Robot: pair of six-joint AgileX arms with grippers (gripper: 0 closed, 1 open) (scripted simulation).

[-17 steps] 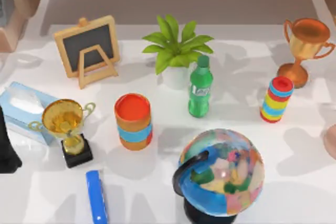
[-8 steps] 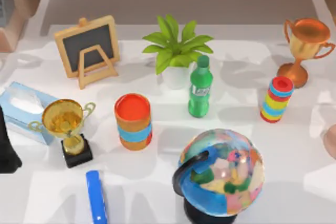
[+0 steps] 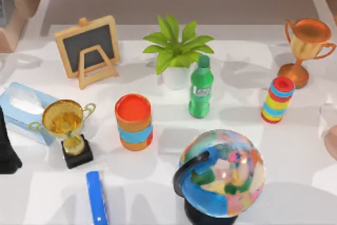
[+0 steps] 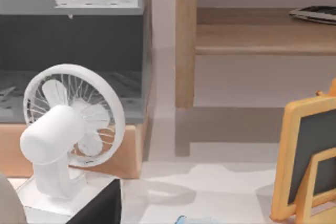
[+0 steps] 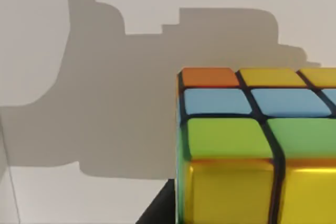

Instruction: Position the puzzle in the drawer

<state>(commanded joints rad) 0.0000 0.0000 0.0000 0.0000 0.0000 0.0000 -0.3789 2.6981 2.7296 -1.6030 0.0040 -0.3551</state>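
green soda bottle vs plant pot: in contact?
Cannot tell. In the top view the green soda bottle overlaps the white plant pot, bottle in front, so no contact or gap at their bases is plainly visible.

Bright even light, soft grey shadows on white table (image 3: pixel 295 193), slight blur

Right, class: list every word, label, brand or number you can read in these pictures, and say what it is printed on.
Nothing can be read.
Green bottle: it has a pale label, too blurred to read.
Small chalkboard: blank.
Globe: coloured patches, no legible names.
Puzzle cube: plain coloured squares.
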